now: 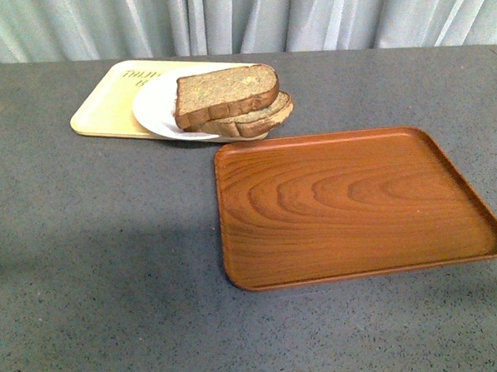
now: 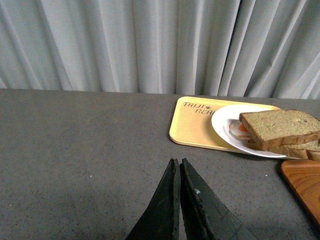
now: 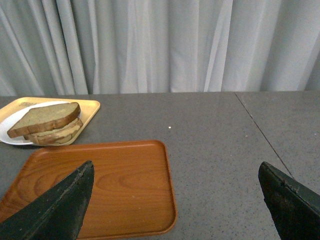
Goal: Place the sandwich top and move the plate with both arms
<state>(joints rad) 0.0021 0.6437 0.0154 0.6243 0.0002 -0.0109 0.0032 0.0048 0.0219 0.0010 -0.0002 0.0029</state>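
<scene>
Two bread slices sit stacked; the sandwich top (image 1: pixel 225 93) rests on the plate (image 1: pixel 154 107). Bread looks soft, plate hard and slippery: grab its rim. Left gripper (image 2: pixel 178 172) is closed and empty, right gripper (image 3: pixel 175 192) wide open.

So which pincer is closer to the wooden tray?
Right. The right pincer hangs open short of the wooden tray's near edge; the left pincer, shut, sits off to the tray's side.

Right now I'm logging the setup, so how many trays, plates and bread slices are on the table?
Trays: 2, the yellow tray and the wooden tray
Plates: 1, the white plate
Bread slices: 2, the top slice and the slice under it
Total: 5
</scene>
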